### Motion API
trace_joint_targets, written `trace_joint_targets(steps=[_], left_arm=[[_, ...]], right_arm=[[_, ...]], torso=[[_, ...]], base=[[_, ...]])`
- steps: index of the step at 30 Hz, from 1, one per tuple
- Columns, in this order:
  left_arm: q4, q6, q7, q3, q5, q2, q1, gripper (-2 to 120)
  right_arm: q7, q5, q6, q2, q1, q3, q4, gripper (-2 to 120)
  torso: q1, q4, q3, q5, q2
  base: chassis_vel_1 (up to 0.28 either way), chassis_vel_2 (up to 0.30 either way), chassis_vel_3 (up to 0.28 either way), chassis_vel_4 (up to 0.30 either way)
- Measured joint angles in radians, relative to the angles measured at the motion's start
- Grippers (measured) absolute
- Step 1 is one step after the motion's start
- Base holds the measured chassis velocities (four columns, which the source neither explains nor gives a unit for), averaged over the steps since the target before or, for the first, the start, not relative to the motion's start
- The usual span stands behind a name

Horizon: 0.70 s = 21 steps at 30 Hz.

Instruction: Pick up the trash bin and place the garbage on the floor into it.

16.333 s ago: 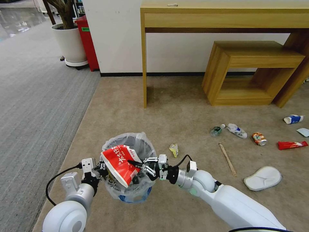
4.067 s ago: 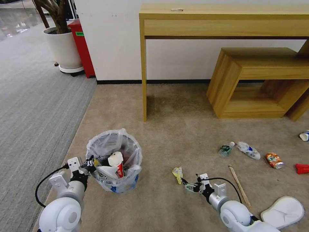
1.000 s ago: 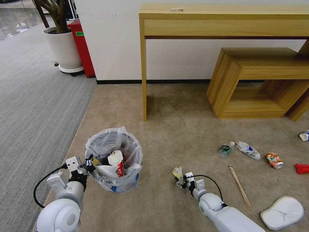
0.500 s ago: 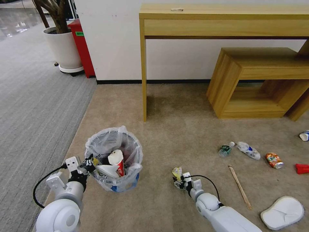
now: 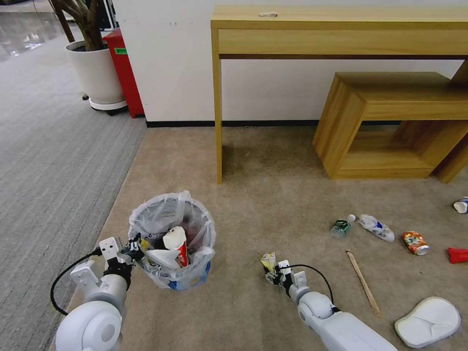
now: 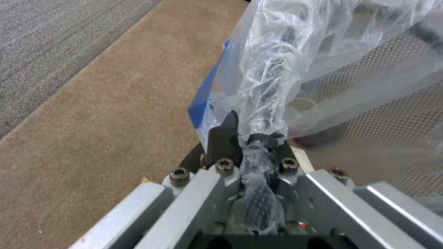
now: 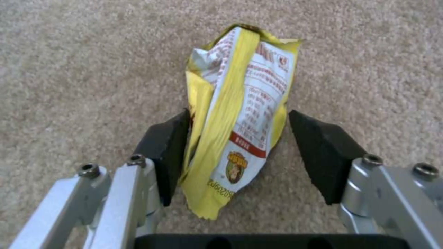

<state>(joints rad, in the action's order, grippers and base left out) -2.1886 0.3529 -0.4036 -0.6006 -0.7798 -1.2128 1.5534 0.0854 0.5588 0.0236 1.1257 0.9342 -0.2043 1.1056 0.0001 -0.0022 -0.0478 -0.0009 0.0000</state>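
Trash bin [image 5: 171,243]: stands on the tan floor [image 5: 273,195], lined with a crinkly clear bag, already holding a red-white carton and other litter.
Left gripper [image 5: 132,249]: jaws clamped on the bin's rim, bag film bunched between them.
Right gripper [image 7: 237,152]: low over the carpet, jaws spread either side of the yellow wrapper [image 7: 237,114]; one pad touches its edge, the other stands just off.
Wrapper handling: judged light, thin, crumpled and slippery; it should crush flat, so a pinch across its folded middle looks safest.
Remaining garbage: clear bottle [image 5: 376,227], crushed can [image 5: 415,242], wooden stick [image 5: 363,282], white slipper [image 5: 429,321] lie to the right.
Desk [image 5: 341,29]: against the wall, behind.
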Motion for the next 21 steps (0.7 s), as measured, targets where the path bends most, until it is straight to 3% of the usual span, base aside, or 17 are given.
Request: trace_joint_targets(steps=[16, 21], left_arm=[[0.003, -0.003, 0.000, 0.003, -0.003, 0.000, -0.005, 1], [0.014, -0.004, 0.000, 0.005, -0.003, -0.001, -0.010, 1]], right_arm=[[-0.001, -0.009, -0.015, 0.014, -0.002, -0.003, -0.022, 43], [-0.002, -0.011, -0.020, 0.015, -0.005, -0.004, -0.026, 25]], torso=[[0.000, 0.0000, 0.000, 0.0001, 0.000], [0.000, 0.0000, 0.000, 0.0000, 0.000]], base=[[0.000, 0.000, 0.000, 0.000], [0.000, 0.000, 0.000, 0.000]])
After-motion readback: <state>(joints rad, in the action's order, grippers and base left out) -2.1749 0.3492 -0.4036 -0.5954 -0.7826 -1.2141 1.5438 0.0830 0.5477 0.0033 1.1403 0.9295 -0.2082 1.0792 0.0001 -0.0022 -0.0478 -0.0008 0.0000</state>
